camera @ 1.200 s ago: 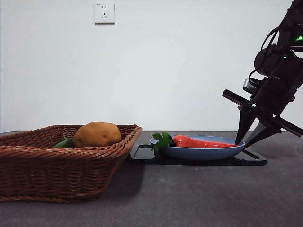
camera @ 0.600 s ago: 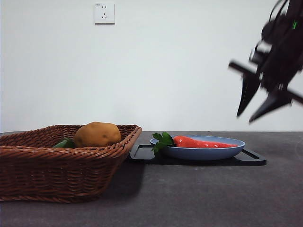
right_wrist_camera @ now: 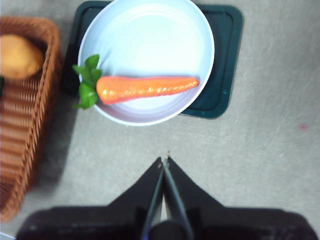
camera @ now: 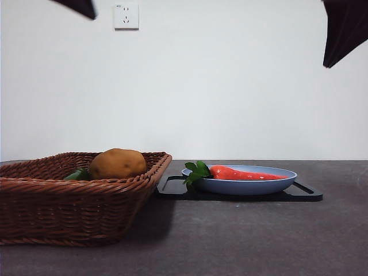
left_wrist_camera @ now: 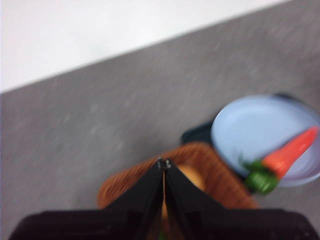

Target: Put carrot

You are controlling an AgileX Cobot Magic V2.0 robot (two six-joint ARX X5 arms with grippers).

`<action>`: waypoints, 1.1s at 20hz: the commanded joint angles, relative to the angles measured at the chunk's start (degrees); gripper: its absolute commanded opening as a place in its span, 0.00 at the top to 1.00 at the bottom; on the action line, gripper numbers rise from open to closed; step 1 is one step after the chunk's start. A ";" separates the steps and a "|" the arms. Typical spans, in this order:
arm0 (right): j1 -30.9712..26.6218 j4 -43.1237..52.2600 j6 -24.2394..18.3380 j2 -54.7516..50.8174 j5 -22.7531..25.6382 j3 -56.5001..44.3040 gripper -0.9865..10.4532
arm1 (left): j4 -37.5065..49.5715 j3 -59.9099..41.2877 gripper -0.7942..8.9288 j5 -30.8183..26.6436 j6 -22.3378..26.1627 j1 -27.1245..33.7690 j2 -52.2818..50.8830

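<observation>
The red-orange carrot (camera: 246, 173) lies flat on a light blue plate (camera: 241, 186), its green leaves toward the basket. From above in the right wrist view, the carrot (right_wrist_camera: 145, 87) rests across the plate (right_wrist_camera: 145, 30), and my right gripper (right_wrist_camera: 165, 158) hangs high above the table just off the plate's rim, shut and empty. The left gripper (left_wrist_camera: 163, 162) is also shut and empty, high over the basket (left_wrist_camera: 215, 167), with the carrot (left_wrist_camera: 290, 151) off to one side. In the front view both arms show only as dark tips at the top corners.
A brown wicker basket (camera: 69, 201) stands at the left and holds a yellow-brown potato (camera: 118, 163) and a green item (camera: 77, 174). The plate sits on a black tray (camera: 307, 194). A wall socket (camera: 126, 15) is on the white wall behind.
The right gripper has risen from beside the plate's right rim up to the top right corner and its jaws have shut. A dark arm tip has appeared at the top left.
</observation>
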 commanded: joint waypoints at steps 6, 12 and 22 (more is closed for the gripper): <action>11.37 22.88 3.13 -17.81 13.51 -23.69 0.91 | -5.55 -4.83 0.91 2.95 0.87 7.39 -8.07; 15.47 50.60 4.94 -27.30 20.46 -47.41 0.91 | 2.95 -23.08 0.91 2.99 -8.39 7.41 -25.07; 15.34 54.86 7.45 -26.47 22.10 -50.99 0.91 | 2.64 -27.19 0.91 2.86 -9.97 7.21 -28.85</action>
